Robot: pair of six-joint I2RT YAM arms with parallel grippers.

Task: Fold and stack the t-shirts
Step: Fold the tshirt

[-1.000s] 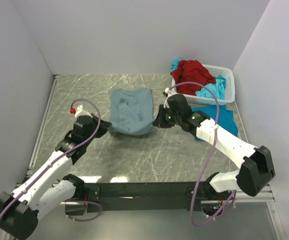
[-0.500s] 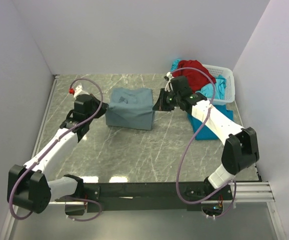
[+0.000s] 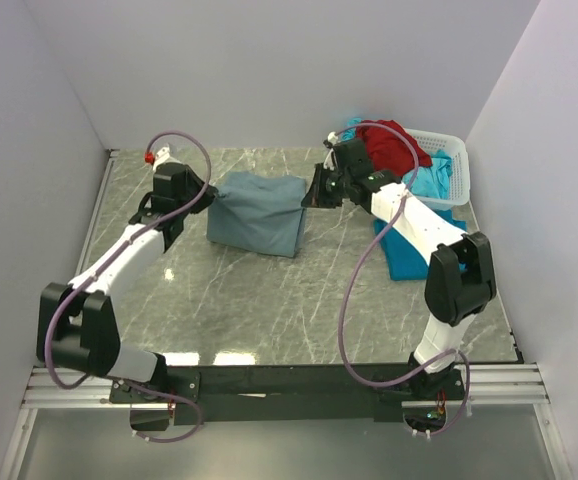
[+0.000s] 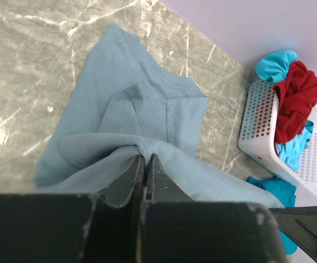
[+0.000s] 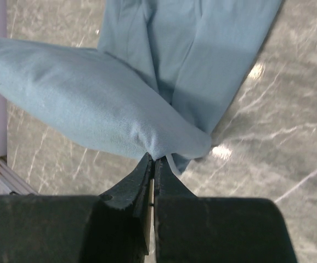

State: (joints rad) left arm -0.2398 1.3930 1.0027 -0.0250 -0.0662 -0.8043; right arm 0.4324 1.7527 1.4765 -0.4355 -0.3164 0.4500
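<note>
The grey-blue t-shirt (image 3: 259, 210) is stretched between my two grippers near the back of the table, its lower part draped on the marble. My left gripper (image 3: 211, 196) is shut on its left corner, seen in the left wrist view (image 4: 143, 159). My right gripper (image 3: 310, 197) is shut on its right corner, seen in the right wrist view (image 5: 153, 160). The cloth (image 5: 92, 104) hangs taut from both. A red t-shirt (image 3: 391, 143) and a turquoise t-shirt (image 3: 431, 180) lie in the white basket. Another turquoise t-shirt (image 3: 409, 252) lies flat on the table in front of the basket.
The white lattice basket (image 3: 451, 152) stands in the back right corner, also in the left wrist view (image 4: 268, 142). Grey walls close in the back and both sides. A metal rail (image 3: 89, 235) runs along the table's left edge.
Both grippers have moved toward the back wall, carrying the grey-blue t-shirt with them. The shirt went from spread out with its near edge lifted to having that edge carried back over the rest.
</note>
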